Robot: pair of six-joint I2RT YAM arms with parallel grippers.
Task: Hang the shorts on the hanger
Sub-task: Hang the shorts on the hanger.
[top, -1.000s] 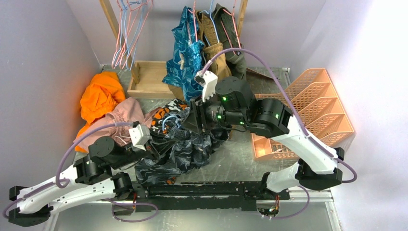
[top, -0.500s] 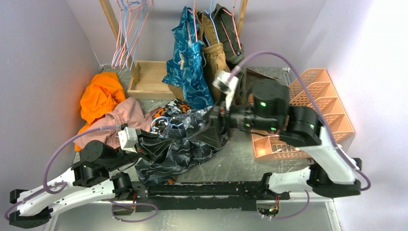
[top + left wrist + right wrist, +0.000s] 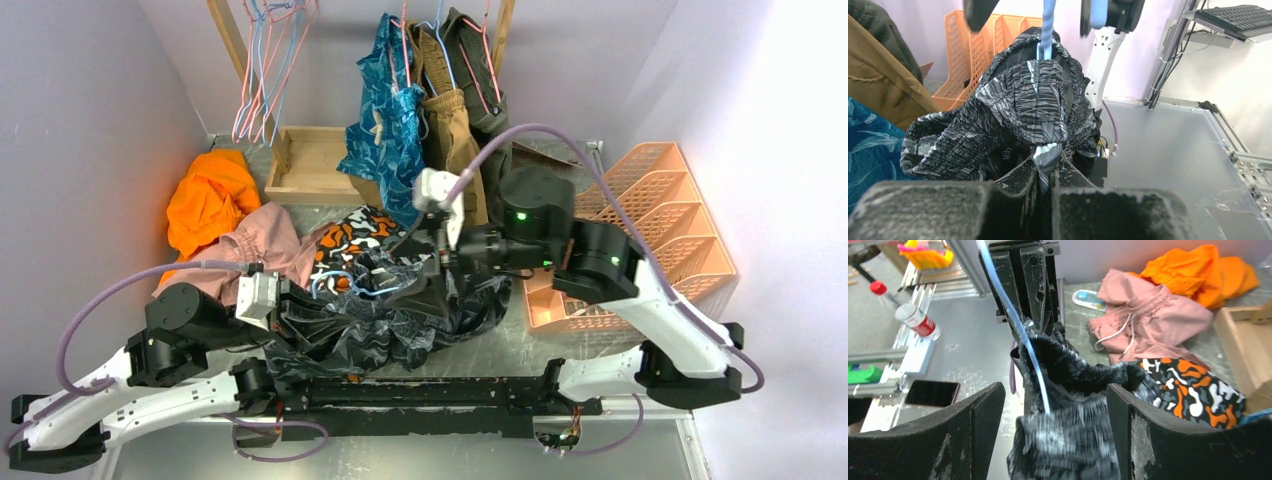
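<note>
The left gripper (image 3: 1046,167) pinches the shorts (image 3: 400,320), which hang bunched in the air above the tabletop (image 3: 560,345), draped over the light-blue hanger (image 3: 1047,25). The right gripper (image 3: 1053,395), spread wide astride them, should probably close on fabric alone, not on wire.

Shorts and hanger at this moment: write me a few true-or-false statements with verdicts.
1. The left pincer is shut on the shorts. True.
2. The right pincer is clamped on the hanger. False: its fingers stand wide apart, either side of the bunched shorts.
3. The hanger's blue wire runs down into the bunched shorts. True.
4. The orange garment lies on top of the shorts. False: it lies apart from them at the far left of the table, beside the pink garment.
</note>
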